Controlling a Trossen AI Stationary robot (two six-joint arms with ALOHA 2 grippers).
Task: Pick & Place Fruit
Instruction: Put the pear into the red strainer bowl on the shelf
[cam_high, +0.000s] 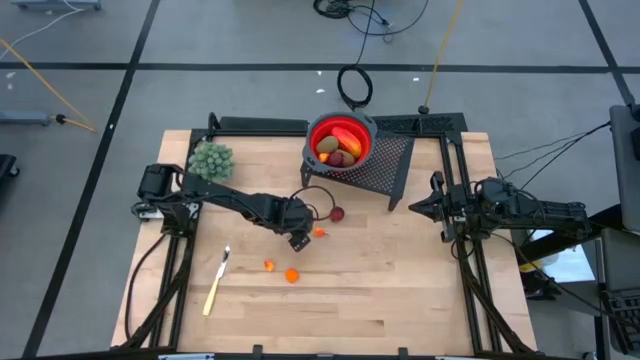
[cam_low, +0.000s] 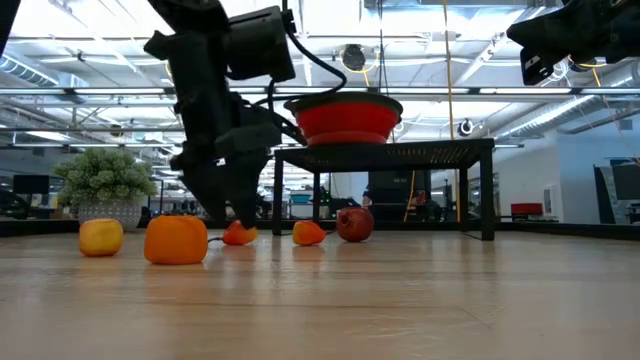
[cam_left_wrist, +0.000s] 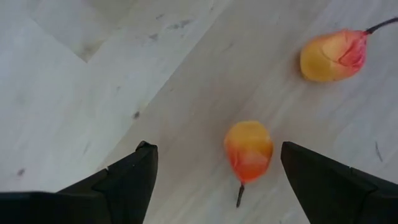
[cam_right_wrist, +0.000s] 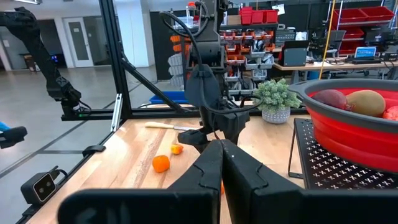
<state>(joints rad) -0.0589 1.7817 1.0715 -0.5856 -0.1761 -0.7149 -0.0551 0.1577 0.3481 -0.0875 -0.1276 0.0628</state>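
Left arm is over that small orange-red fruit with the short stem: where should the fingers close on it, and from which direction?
Grip the small orange-red fruit across its rounded belly, coming straight down from above. It lies on its side on the wooden table, off-centre between the open left gripper fingers, its thin stem pointing back toward the wrist. The stem is probably too slim to hold, so the body is the safer grip.

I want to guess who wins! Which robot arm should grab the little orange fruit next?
Left. The left gripper hangs open over the small orange fruit, which sits between its fingers. The right gripper waits shut at the table's right side, far off.
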